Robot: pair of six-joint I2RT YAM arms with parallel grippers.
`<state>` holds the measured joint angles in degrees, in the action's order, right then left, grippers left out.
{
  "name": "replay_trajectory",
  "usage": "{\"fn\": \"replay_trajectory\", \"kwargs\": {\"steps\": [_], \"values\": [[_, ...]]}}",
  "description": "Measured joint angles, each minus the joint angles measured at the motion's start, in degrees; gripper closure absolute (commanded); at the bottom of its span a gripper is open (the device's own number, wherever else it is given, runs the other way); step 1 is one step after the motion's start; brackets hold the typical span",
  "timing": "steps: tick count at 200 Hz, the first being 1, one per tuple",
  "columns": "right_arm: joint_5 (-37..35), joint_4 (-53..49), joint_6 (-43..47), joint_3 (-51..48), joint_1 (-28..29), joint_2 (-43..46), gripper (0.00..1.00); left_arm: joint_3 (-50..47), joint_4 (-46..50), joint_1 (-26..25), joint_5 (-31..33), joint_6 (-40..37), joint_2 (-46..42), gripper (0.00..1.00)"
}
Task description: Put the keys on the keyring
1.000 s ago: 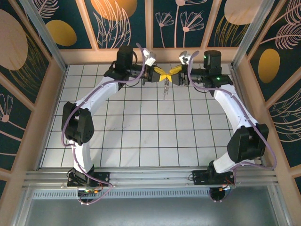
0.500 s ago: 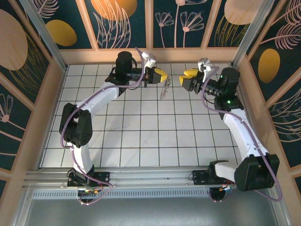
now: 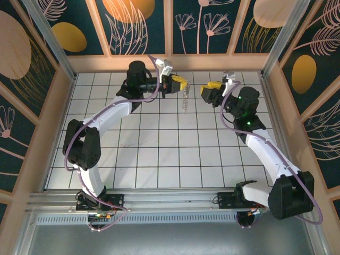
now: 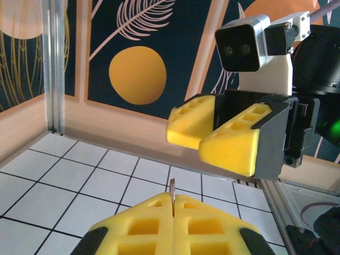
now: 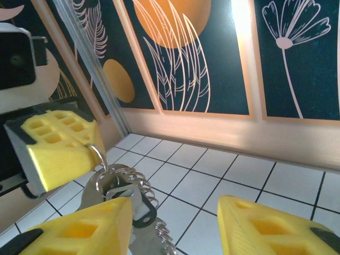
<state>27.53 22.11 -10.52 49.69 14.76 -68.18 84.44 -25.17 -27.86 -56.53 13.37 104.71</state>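
The left yellow-fingered gripper is clamped on the thin silvery metal keyring, with the small slim metal keys dangling above the white tiled table; the right yellow-fingered gripper, jaws apart and empty, should approach level and pinch one key squarely.

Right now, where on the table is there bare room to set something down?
The table lies bare across its whole middle, down to the near rail. The far strip is crowded: left gripper shut on the keyring, keys dangling, right gripper open beside them.

keyring mostly hidden between left end effector pads, keys partly behind right end effector
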Motion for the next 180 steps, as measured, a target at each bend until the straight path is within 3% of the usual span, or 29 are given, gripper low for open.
{"fn": "replay_trajectory", "kwargs": {"steps": [93,180], "values": [[-8.0,4.8,-3.6,-7.1,3.6,-4.1,0.49,-5.3,-5.5,0.0,4.1,2.2,-1.6,1.0],[-9.7,9.9,-4.9,-12.5,3.9,-4.0,0.51,-7.1,-8.8,0.0,5.7,3.2,-1.6,1.0]]}}
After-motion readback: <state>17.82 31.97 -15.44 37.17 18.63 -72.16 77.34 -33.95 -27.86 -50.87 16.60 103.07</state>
